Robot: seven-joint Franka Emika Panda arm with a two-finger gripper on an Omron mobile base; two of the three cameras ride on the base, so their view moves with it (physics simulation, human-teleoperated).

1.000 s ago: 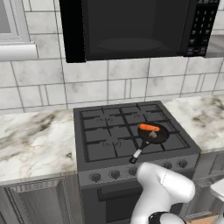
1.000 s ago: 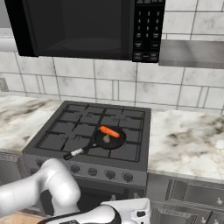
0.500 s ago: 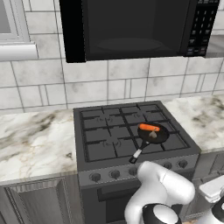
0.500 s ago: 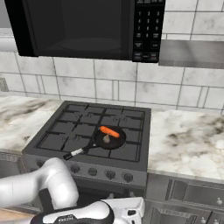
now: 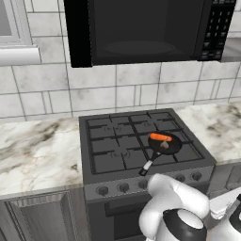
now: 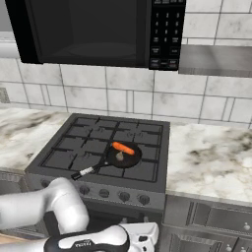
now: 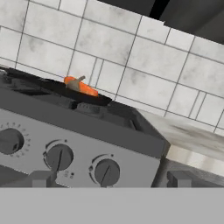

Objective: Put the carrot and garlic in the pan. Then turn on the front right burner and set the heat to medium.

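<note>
Carrot (image 5: 161,137) and garlic (image 5: 163,144) both inside pan (image 5: 165,143), garlic just in front of carrot; pan seated on front right burner (image 6: 129,166) of stove (image 5: 96,162), handle angled toward the front edge. Gripper (image 7: 108,179) low, facing the front panel, jaws spread wide and empty, nearest knob (image 7: 106,171) just ahead between the fingertips.

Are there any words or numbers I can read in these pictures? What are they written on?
Microwave keypad: rows of tiny pale button marks, the digits just readable.
Robot arm's dark band: a small white word, too blurred to read.
Stove knobs: fine tick marks around them, no readable numbers.
Nothing else carries writing.
</note>
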